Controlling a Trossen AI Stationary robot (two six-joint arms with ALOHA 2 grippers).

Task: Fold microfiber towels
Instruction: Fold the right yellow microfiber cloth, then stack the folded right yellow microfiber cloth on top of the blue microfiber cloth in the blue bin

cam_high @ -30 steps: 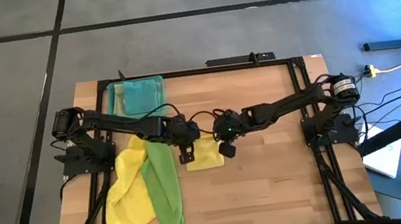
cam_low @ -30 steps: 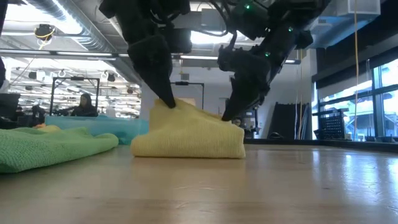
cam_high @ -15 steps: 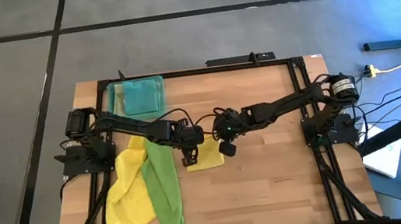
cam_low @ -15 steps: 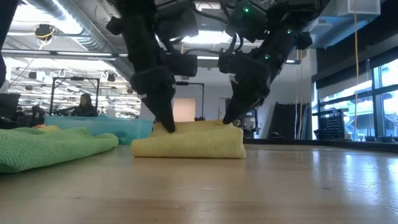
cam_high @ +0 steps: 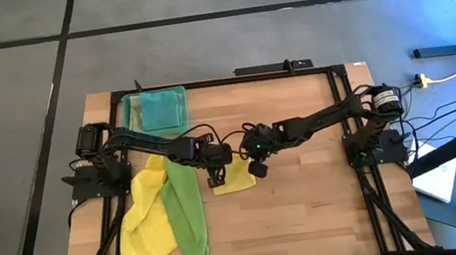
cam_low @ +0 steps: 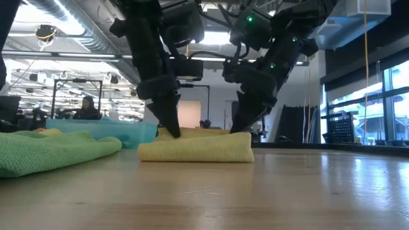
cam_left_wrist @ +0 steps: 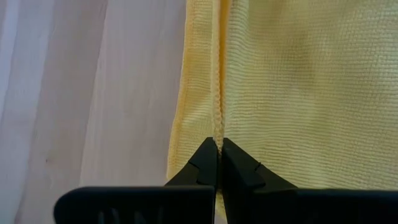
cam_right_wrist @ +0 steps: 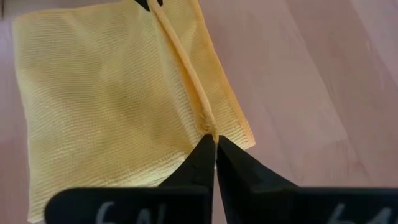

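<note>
While the folded yellow towel (cam_high: 237, 178) is lying mid-table, left gripper (cam_low: 167, 130) and right gripper (cam_low: 241, 126) are each pinching its top hem closed; it's limp and light, so gripping at edges looks safest.

One camera looks straight down from well above the folded yellow microfiber towel (cam_high: 237, 176). Another sits at table-top height, facing level across that towel (cam_low: 195, 146) into the room. Both wrist cameras look closely onto the same towel (cam_left_wrist: 292, 87) (cam_right_wrist: 118, 93).
</note>
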